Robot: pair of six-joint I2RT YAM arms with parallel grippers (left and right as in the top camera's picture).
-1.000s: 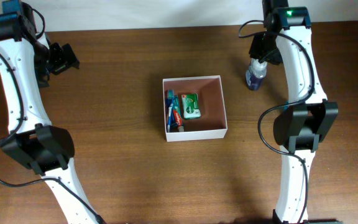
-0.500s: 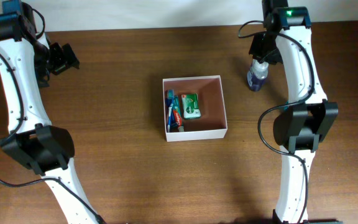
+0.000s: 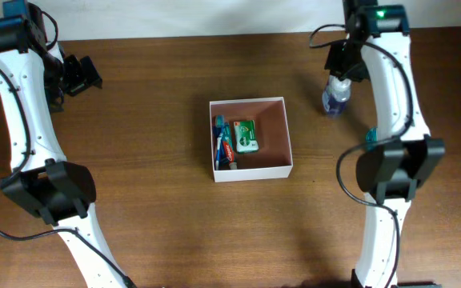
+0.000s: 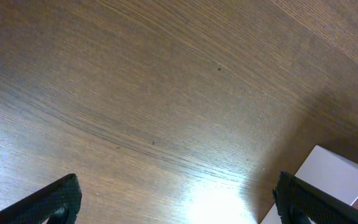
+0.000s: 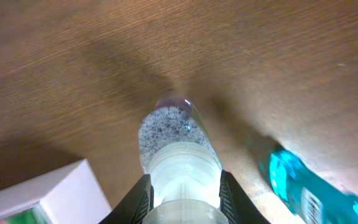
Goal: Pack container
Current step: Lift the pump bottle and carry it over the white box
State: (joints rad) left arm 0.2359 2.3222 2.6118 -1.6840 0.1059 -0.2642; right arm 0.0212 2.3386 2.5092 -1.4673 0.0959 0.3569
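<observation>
Tabletop (image 3: 150,160), container (image 3: 252,172) apart from right end effector (image 3: 339,78)

The desk (image 3: 150,120) is brown wood with a fine, straight grain, smooth and lightly sheened, with a bright patch of glare on it. At its middle, the container (image 3: 252,171) has thin white walls that look like matt card and a dull reddish-brown inside. Near the desk's far right edge, the bottle (image 5: 173,134) is clear glossy plastic with speckled stuff showing through and a milky cap. Beside it, a teal piece (image 5: 297,183) looks like slick, see-through plastic. The left arm (image 3: 22,104) and right arm (image 3: 397,88) wear smooth white shells with black joints.
</observation>
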